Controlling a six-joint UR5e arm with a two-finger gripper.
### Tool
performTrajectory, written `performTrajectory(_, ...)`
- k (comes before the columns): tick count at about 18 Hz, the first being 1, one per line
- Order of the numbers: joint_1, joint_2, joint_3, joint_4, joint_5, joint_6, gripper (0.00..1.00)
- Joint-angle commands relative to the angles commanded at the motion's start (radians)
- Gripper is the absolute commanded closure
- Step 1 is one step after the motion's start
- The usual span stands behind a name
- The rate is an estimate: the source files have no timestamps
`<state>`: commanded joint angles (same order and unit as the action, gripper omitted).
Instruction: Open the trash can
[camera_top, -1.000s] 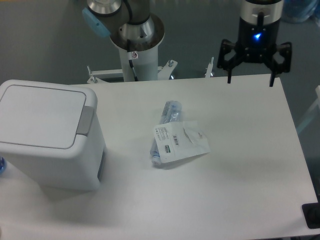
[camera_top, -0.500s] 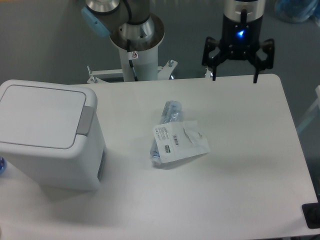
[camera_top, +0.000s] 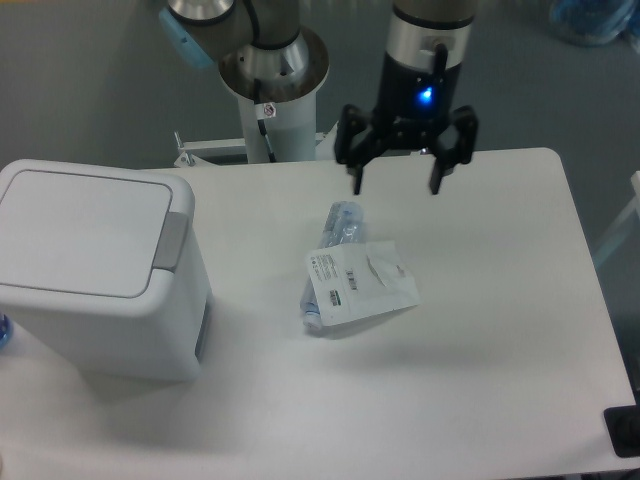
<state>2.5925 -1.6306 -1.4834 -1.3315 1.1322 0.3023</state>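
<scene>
Leftward went the tool (camera_top: 396, 178) since half a second before, and we saw it hanging over the counter's (camera_top: 500, 300) far edge, fingers spread apart and holding nothing, a blue light glowing on its body. We had the trash can (camera_top: 95, 270) at the counter's left end, lid shut flat, grey push tab (camera_top: 171, 241) facing right. Well apart from it, mid-counter, lay a clear packet (camera_top: 352, 283) with a white label. Grey floor ran behind. We lost the arm's upper part past the top edge, and the packet's contents stayed unclear.
</scene>
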Motion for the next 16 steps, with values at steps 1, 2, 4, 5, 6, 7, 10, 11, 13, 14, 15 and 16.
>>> performTrajectory(1,-0.014,-0.003,0.0,0.0,-0.015,-0.014,0.0)
performTrajectory(2,-0.032,-0.006,-0.002,0.0,-0.026,-0.025,0.0)
performTrajectory(4,-0.069,-0.014,-0.005,0.0,-0.035,-0.038,0.0)
performTrajectory(5,-0.089,-0.027,-0.005,0.003,-0.035,-0.04,0.0)
performTrajectory(6,-0.11,-0.037,-0.005,0.006,-0.035,-0.04,0.0)
performTrajectory(7,-0.129,-0.046,-0.005,0.006,-0.034,-0.04,0.0)
performTrajectory(10,-0.155,-0.061,-0.008,0.023,-0.034,-0.042,0.0)
performTrajectory(11,-0.166,-0.067,-0.009,0.029,-0.032,-0.042,0.0)
performTrajectory(13,-0.167,-0.077,-0.008,0.034,-0.034,-0.04,0.0)
performTrajectory(14,-0.17,-0.078,-0.008,0.035,-0.032,-0.04,0.0)
performTrajectory(15,-0.175,-0.08,-0.011,0.035,-0.032,-0.04,0.0)
performTrajectory(16,-0.178,-0.08,-0.014,0.035,-0.031,-0.04,0.0)
